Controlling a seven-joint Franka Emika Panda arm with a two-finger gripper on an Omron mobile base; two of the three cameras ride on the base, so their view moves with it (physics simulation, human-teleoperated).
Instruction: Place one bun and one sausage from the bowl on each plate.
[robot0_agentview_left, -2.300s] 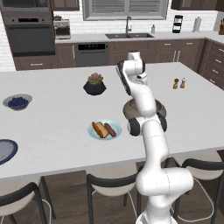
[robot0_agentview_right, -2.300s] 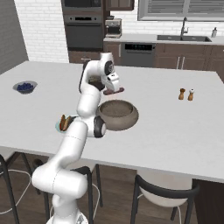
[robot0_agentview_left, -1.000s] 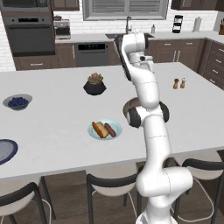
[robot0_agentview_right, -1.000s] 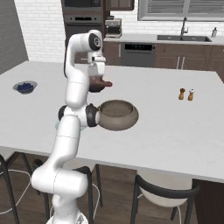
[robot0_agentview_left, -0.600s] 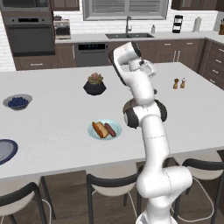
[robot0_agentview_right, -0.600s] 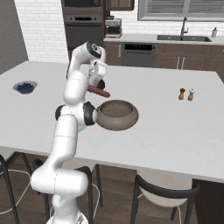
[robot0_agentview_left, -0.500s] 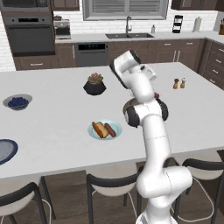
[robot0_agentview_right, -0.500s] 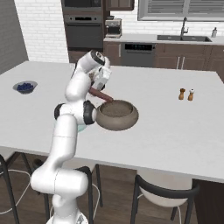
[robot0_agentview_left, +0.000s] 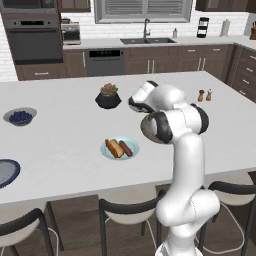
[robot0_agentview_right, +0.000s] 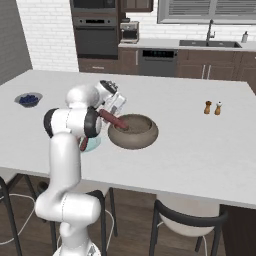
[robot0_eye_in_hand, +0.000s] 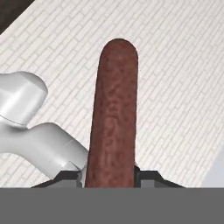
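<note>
My gripper (robot0_agentview_right: 107, 115) is shut on a reddish-brown sausage (robot0_agentview_right: 116, 121), which slants down over the left rim of the brown-grey bowl (robot0_agentview_right: 140, 136). In the hand view the sausage (robot0_eye_in_hand: 113, 113) stands straight up between the two dark fingertips (robot0_eye_in_hand: 146, 176). The pale teal plate (robot0_agentview_left: 107, 153) lies beside the arm and carries a bun (robot0_agentview_left: 114, 148) and a second sausage (robot0_agentview_left: 126, 148). Near the front at the counter's left edge is the grey-blue plate (robot0_agentview_left: 6, 172) with a dark rim, cut off by the frame. Nothing lies in the bowl.
A black plant pot (robot0_agentview_left: 108, 98) stands behind the teal plate. A small grey bowl of blue berries (robot0_agentview_left: 20, 116) sits at the far left. Salt and pepper shakers (robot0_agentview_left: 205, 95) stand on the right. Stools line the counter's near edge.
The arm has folded down from its raised pose, bringing the held sausage low over the bowl's left rim. The grip has not changed.
</note>
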